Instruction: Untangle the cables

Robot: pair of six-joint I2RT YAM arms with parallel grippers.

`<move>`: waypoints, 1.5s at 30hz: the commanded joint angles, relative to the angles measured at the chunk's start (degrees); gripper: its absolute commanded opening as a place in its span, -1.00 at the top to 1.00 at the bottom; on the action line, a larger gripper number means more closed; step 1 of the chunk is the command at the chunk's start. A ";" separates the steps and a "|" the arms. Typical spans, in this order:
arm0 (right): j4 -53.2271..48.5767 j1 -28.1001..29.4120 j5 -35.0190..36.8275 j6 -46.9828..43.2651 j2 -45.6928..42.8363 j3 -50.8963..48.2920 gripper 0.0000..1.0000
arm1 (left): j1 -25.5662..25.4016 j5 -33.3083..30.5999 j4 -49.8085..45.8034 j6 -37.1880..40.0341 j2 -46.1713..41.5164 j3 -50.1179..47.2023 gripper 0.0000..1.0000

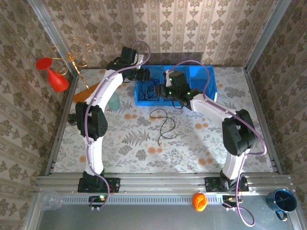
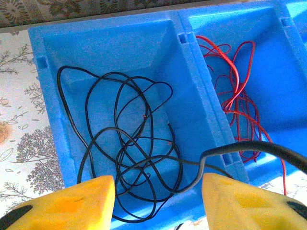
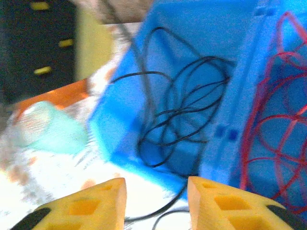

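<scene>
The bin [image 2: 201,110] by the desk's far edge is bright blue. One compartment has black cables [image 2: 120,129], the next red cables [image 2: 235,79]. Another black cable [image 1: 168,122] crosses the desk [image 1: 144,148], which is pale, patterned with grey-green leaves and orange blossoms. The left pincer [image 2: 158,201] has yellow fingers [image 2: 72,206], as has the right pincer [image 3: 156,201]. The cup [image 1: 114,99] is teal. The walls [image 1: 192,28] show beige damask.

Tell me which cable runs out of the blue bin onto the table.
A black cable: it loops on the table before the bin, while the red bundle lies in the bin's middle compartment.
</scene>
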 commanded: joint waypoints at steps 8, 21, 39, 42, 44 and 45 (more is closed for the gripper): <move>12.04 3.20 -12.62 -3.13 4.12 2.60 -0.25 | 0.23 1.39 -1.42 0.21 0.33 1.10 -0.03; 12.44 3.86 -7.12 -1.26 1.72 1.02 1.00 | 2.40 4.82 5.79 -0.27 -4.30 -8.18 -0.01; 5.62 3.48 -3.23 -6.67 2.21 2.74 -0.17 | 3.75 8.69 8.67 -0.75 -6.73 -12.38 0.01; 3.18 3.38 -3.28 -8.48 6.18 6.60 -0.18 | 3.82 8.93 8.86 -0.84 -7.10 -12.85 0.01; 2.98 3.42 -3.90 -8.90 7.79 8.05 -0.18 | 3.76 8.98 8.99 -0.84 -7.30 -13.22 0.01; 2.90 3.38 -3.96 -8.94 8.54 8.79 -0.16 | 3.81 8.91 9.08 -0.84 -7.43 -13.55 0.01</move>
